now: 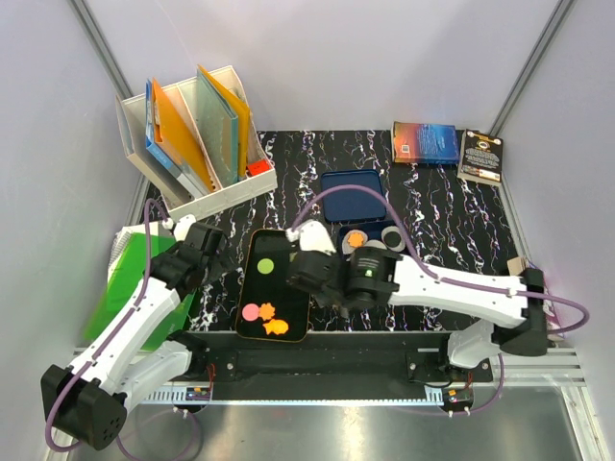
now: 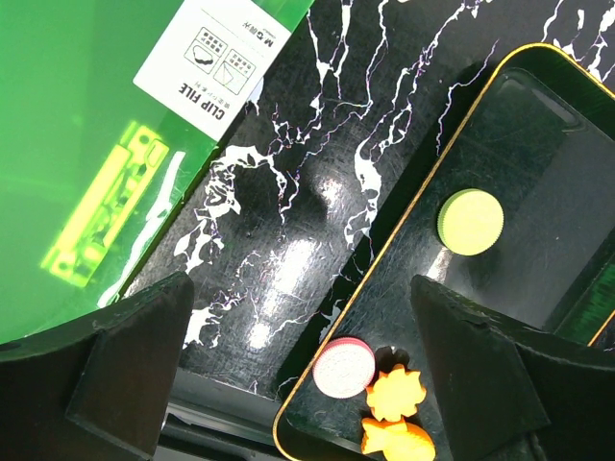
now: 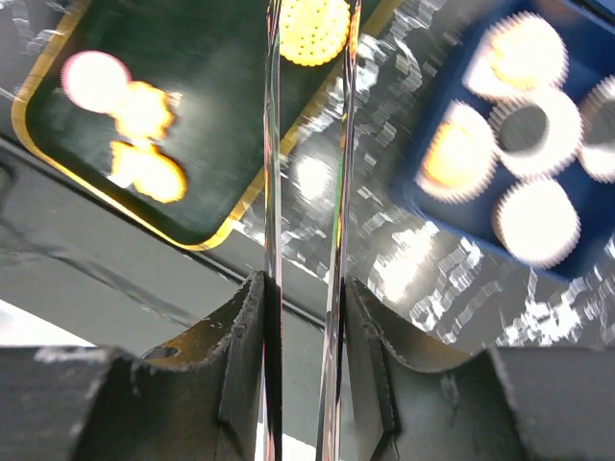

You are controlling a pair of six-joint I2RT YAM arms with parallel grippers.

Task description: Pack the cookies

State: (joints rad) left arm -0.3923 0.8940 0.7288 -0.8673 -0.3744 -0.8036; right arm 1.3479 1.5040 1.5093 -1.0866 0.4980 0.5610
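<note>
Left gripper (image 2: 307, 336) spread wide, nothing in it, over the table (image 2: 317, 144) just left of the black tray (image 2: 538, 125). On the tray: green cookie (image 2: 470, 222) alone, pink cookie (image 2: 344, 366) and orange cookies (image 2: 395, 393) clustered at the near end. Right gripper (image 3: 305, 288) clamped on clear tongs (image 3: 272, 144); round orange cookie (image 3: 314, 29) between the tong tips at the tray's right rim, view blurred. Two boxed cookies sit in liners in the blue box (image 3: 478, 96)

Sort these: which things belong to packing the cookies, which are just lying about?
Job: round orange dotted cookie, green round cookie, pink round cookie, two orange wavy-edged cookies, black gold-rimmed tray, blue box of white liners.
Lying about: white file rack, two books, green clip file.
</note>
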